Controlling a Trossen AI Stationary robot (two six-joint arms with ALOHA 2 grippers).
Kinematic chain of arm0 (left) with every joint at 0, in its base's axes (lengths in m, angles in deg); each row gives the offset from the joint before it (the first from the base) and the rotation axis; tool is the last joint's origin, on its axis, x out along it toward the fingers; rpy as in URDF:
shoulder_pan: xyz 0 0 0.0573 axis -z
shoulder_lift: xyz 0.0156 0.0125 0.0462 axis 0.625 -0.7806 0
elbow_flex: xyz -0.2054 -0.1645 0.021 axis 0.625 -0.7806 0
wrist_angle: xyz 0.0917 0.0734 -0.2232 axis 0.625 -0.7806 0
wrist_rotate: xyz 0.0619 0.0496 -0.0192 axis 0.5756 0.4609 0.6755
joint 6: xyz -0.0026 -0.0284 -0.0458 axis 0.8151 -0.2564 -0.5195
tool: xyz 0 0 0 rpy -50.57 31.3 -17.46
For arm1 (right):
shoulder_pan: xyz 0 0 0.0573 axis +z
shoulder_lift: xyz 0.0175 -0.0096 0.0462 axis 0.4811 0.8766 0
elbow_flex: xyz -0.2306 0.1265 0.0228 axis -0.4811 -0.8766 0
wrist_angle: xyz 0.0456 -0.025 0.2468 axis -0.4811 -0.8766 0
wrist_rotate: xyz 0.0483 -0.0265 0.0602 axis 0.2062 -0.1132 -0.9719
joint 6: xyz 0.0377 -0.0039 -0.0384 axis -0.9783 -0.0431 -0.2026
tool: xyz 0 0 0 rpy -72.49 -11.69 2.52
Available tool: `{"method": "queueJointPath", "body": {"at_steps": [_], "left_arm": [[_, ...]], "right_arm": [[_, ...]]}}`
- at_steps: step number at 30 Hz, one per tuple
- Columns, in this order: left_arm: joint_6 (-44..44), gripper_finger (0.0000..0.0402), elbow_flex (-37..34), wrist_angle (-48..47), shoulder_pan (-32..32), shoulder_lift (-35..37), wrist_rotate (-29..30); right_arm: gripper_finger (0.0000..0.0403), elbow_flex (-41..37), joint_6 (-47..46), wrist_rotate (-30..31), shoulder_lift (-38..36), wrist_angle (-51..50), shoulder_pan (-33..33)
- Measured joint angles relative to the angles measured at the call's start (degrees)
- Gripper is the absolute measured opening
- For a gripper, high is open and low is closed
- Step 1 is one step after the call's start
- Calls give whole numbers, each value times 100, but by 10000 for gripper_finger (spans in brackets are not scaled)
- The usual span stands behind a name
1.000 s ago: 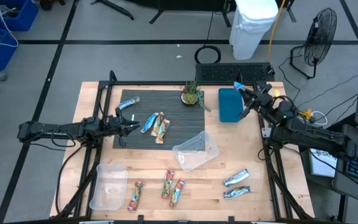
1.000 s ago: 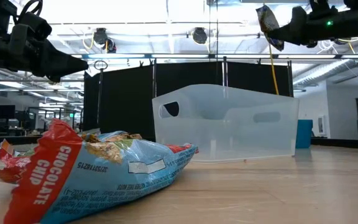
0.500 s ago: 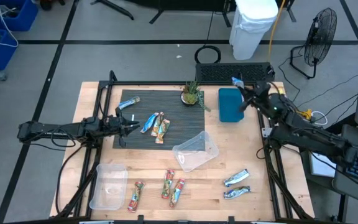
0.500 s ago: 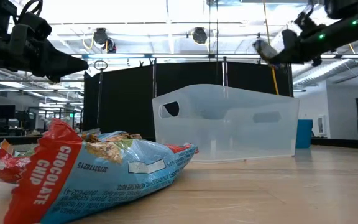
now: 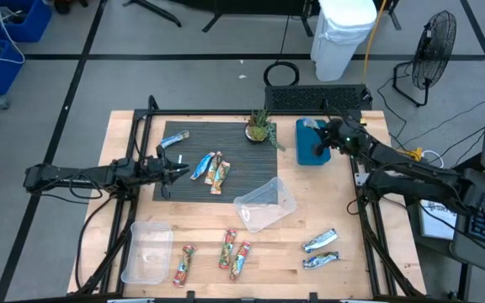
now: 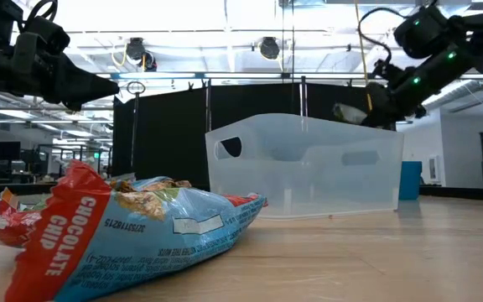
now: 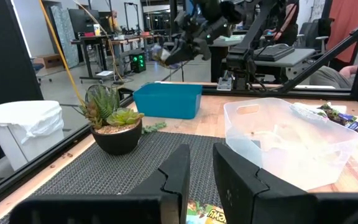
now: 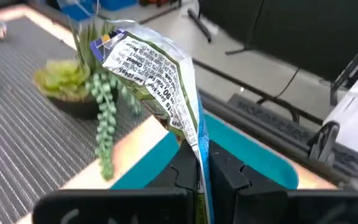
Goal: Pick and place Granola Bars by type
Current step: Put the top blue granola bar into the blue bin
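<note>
My right gripper [image 5: 322,139] is above the blue bin [image 5: 310,143] at the far right and is shut on a silvery-green granola bar [image 8: 157,68]. The same bar [image 6: 347,111] shows in the low view, above the clear tub. My left gripper [image 5: 179,172] hovers level over the dark mat [image 5: 226,156], slightly open, with nothing between its fingers. Several bars [image 5: 213,171] lie flat on the mat, and a blue one [image 5: 175,139] lies at its far left. More bars lie near the table's front edge [image 5: 232,252] and at the right [image 5: 320,251]. My right gripper pinches one end of the bar's wrapper [image 8: 194,140] between its two fingers [image 8: 182,165]. The fingers come from the table's right, slanting down. The rest of the bar sticks out beyond the fingertips, clear of everything, above the blue bin's edge.
A small potted plant [image 5: 259,128] stands on the mat's far edge beside the blue bin. A clear tub [image 5: 263,204] sits mid-table and a second one [image 5: 147,251] sits at the near left. A black frame runs along the table's sides.
My right gripper has carried the bar down toward the table's left, from beside the blue bin to above it. It has tipped from about level to slanting downward. The bar has stayed in its fingers.
</note>
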Motion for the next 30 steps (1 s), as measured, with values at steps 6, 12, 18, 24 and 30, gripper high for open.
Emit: {"method": "queueJointPath", "body": {"at_steps": [6,12,18,24,30], "left_arm": [[0,76,0,0,0,0,0],[0,76,0,0,1,1,0],[0,76,0,0,0,1,-2],[0,76,0,2,0,0,-2],[0,76,0,0,0,1,-2]], "right_arm": [[9,-2,-89,3,409,-148,0],[10,-4,-136,11,648,-316,-23],[10,-7,-140,16,823,-321,-149],[10,-11,-140,19,905,-286,-151],[10,-11,-131,22,904,-290,-151]]}}
